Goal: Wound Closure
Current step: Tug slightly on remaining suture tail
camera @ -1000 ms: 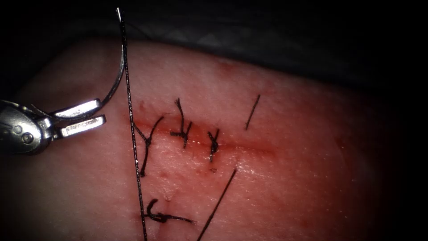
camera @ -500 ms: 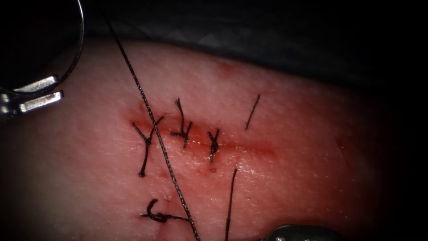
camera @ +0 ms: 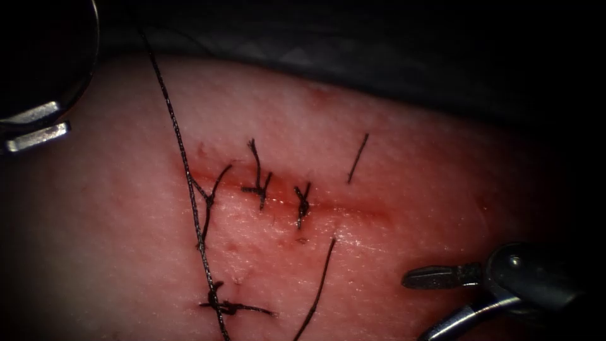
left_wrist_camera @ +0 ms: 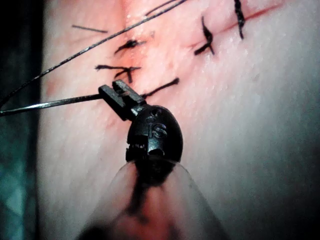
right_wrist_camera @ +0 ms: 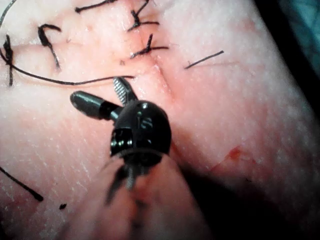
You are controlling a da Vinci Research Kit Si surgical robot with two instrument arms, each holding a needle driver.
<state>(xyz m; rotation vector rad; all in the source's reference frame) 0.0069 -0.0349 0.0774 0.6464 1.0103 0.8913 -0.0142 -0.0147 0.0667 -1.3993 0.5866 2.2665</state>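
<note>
Left end effector (camera: pixel 38 123) with needle (camera: pixel 93 50) left of the cut (camera: pixel 284 196); right end effector (camera: pixel 435 303) right, below.

Right gripper (camera: pixel 435 303) newly in, seemingly open

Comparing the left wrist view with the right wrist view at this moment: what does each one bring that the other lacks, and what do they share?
Left wrist view: the left arm's dark needle driver, jaws shut on the thin curved steel needle near the end away from the thread. The needle is clear of the tissue, and the long black thread trails from it. Right wrist view: the right arm's dark needle driver, jaws open, holding nothing. Both: the pink pork-belly tissue and its black knotted stitches.
</note>
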